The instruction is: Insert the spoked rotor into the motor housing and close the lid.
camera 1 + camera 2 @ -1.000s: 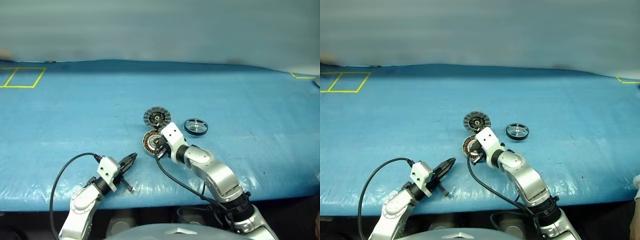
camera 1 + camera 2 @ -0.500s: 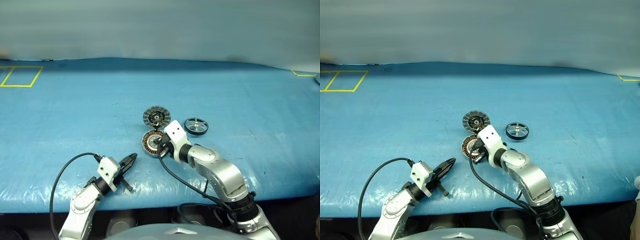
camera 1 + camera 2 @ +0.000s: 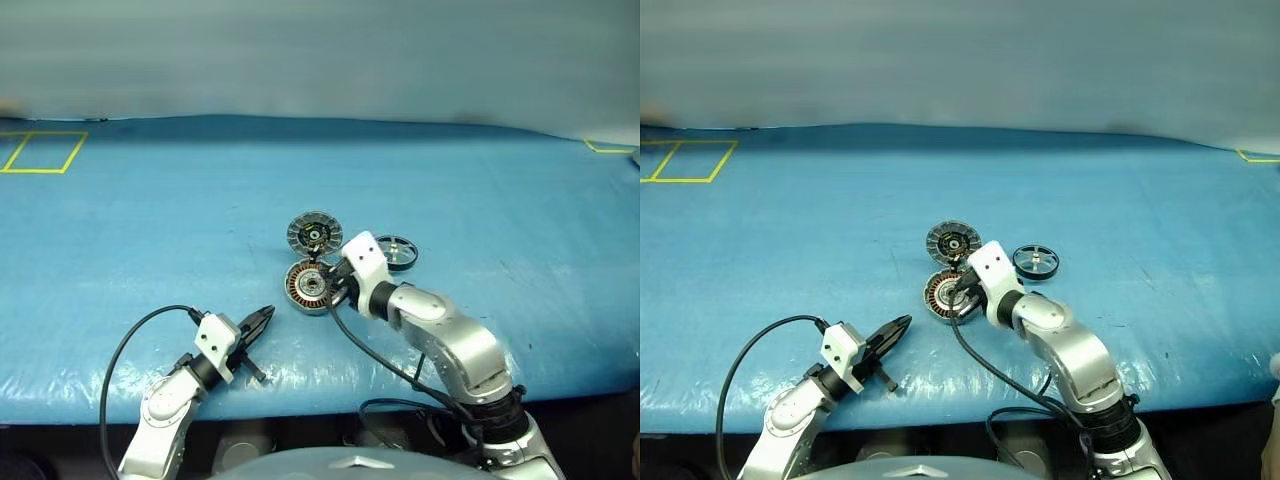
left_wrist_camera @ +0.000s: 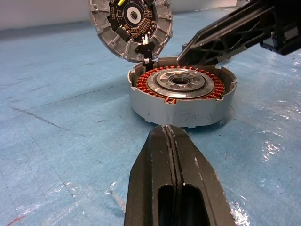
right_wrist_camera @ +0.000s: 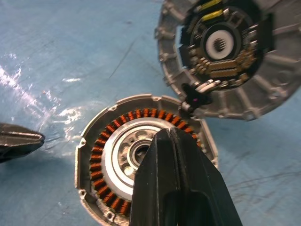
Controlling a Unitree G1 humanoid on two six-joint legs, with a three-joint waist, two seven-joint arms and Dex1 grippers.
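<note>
Now the right tool (image 3: pixel 335 282) has risen off the motor housing (image 3: pixel 307 287).

We note the motor housing (image 4: pixel 182 101) as matt grey cast metal, copper-brown windings around a bright machined steel centre. The lid (image 4: pixel 131 28) is the same dull grey metal, ribbed at the rim. The tabletop (image 3: pixel 150 220) wears a blue, wrinkled, glossy plastic sheet. The left hand (image 4: pixel 176 183) has smooth black plastic fingers.
</note>
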